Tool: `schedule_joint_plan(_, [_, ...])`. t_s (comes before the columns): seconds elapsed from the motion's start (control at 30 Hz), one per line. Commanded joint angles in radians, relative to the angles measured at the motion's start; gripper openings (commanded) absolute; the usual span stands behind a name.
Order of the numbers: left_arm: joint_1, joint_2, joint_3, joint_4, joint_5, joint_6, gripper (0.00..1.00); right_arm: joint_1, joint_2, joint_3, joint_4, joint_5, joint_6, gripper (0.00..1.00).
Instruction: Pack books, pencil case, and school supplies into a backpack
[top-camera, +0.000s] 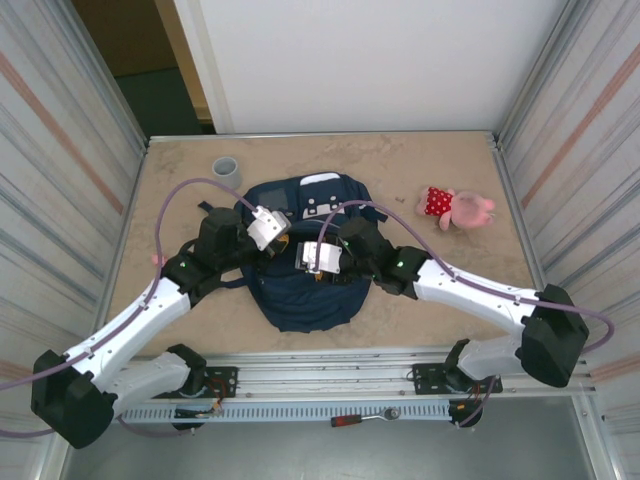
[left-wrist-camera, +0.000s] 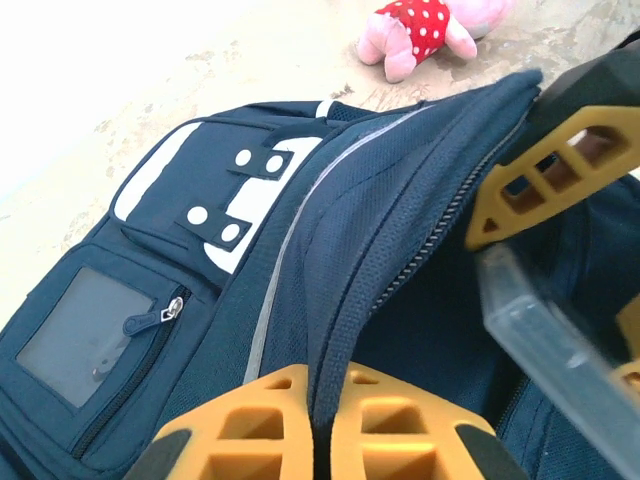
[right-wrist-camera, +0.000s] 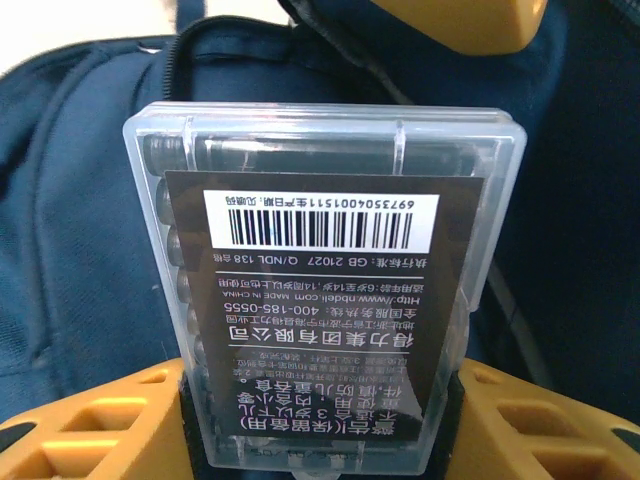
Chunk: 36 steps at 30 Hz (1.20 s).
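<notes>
Navy backpack (top-camera: 300, 300) lies centred on the counter (top-camera: 180, 170); left fingers (left-wrist-camera: 240, 425) pinch its zip flap at its 11 o'clock, right fingers (right-wrist-camera: 90, 425) clamp the clear case (right-wrist-camera: 320, 290) by the mouth, best slid in end-first under a high-held flap.

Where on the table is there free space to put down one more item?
Bare tabletop lies between the backpack and the plush toy, and along the far edge right of the cup. The middle is crowded: both grippers meet over the backpack, the left gripper pinching its opening, the right gripper holding a clear box.
</notes>
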Motion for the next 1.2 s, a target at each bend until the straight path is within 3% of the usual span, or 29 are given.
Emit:
schedule_joint_plan(0.0, [0.004,-0.032,0.060,0.067,0.082,-0.021,0.04,-0.002,0.032,0.047,0.082,0.070,-0.091,0.51])
schedule_joint_plan(0.47, [0.006,-0.036,0.060,0.067,0.050,-0.018,0.04,-0.037,0.091,0.057,0.091,0.126,0.032,0.67])
schedule_joint_plan(0.7, [0.019,-0.045,0.057,0.068,0.026,-0.024,0.04,-0.057,0.074,0.054,0.062,0.153,0.085,0.65])
schedule_joint_plan(0.97, [0.021,-0.043,0.038,0.040,0.098,0.056,0.04,-0.059,-0.122,-0.013,0.077,0.052,0.268,0.61])
schedule_joint_plan(1.17, [0.012,-0.026,0.025,-0.091,0.227,0.271,0.07,-0.100,-0.284,-0.095,0.099,-0.001,0.407,0.63])
